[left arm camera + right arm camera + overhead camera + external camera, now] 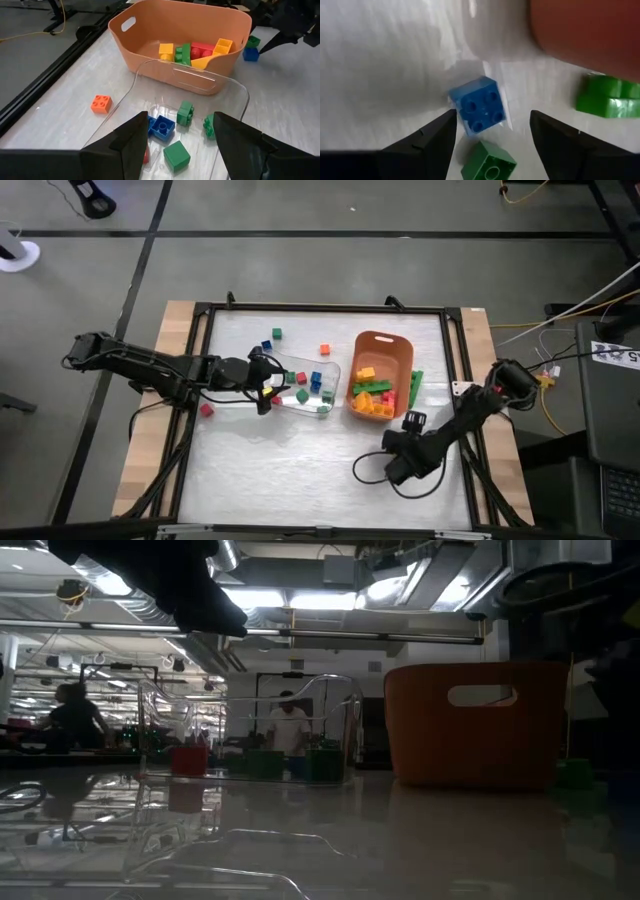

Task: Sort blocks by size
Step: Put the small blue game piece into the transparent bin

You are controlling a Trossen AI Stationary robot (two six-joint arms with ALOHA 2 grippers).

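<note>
- The blocks [372,392] are being kept partly in the orange bin [398,348] and partly in the clear tray [330,370]; a few are lying on the pale, shiny table [300,470].
- The left gripper [182,137] is being held open over the tray.
- The right gripper [492,132] is being held open above a blue block [479,106].
- People [290,728] are being seen in the room behind.

Overhead looks straight down; low view level, murky; both share orange bin [383,372].

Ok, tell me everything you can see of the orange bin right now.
The orange bin is a smooth plastic tub with rounded corners and a slot handle in its end wall. It stands upright on the table, open-topped, holding yellow, green, red and orange blocks. The clear tray sits right against one side; long green bricks lie along the other.
</note>
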